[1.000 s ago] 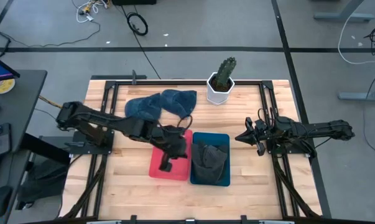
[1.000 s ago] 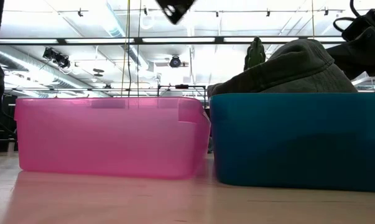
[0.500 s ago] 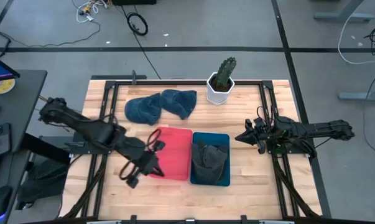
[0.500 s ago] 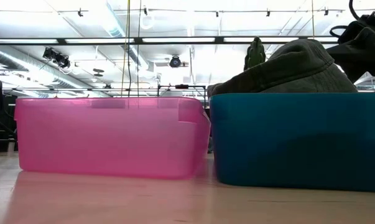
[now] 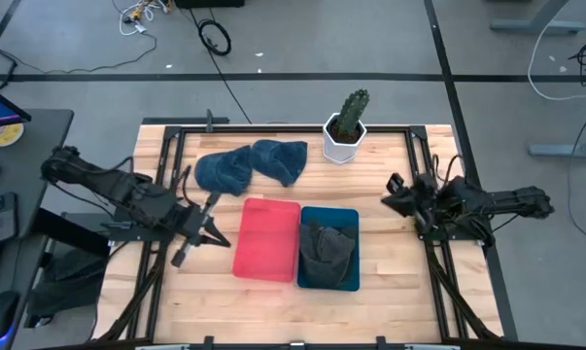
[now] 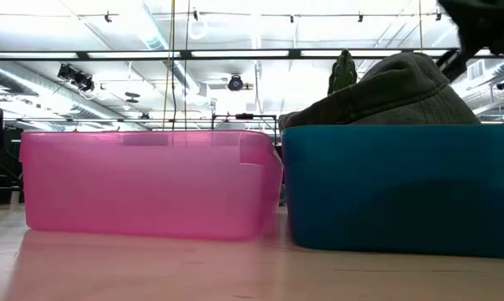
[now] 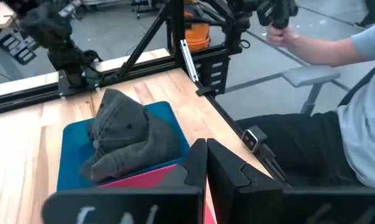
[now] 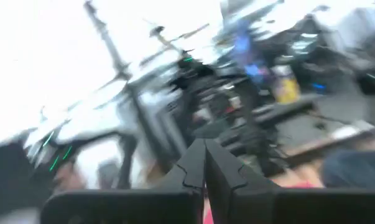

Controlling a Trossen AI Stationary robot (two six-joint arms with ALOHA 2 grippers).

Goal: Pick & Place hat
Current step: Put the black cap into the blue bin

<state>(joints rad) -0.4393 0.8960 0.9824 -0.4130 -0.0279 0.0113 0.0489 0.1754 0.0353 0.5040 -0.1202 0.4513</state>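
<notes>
A dark grey hat lies in the blue bin; its crown rises above the bin's rim in the low view and it also shows in the left wrist view. Two blue hats lie on the table's far part. The pink bin holds nothing. My left gripper is shut and hovers to the left of the pink bin, its fingers pointing toward the bins. My right gripper is shut, to the right of the blue bin, near the table's right edge.
A cactus in a white pot stands at the far edge. The black frame rails run along the table's left and right sides. A person's hand shows beyond the table in the left wrist view.
My left gripper has drawn back from above the pink bin toward the table's left edge and now hovers beside that bin. My right gripper has risen and has turned. The hats and bins have stayed in place.
</notes>
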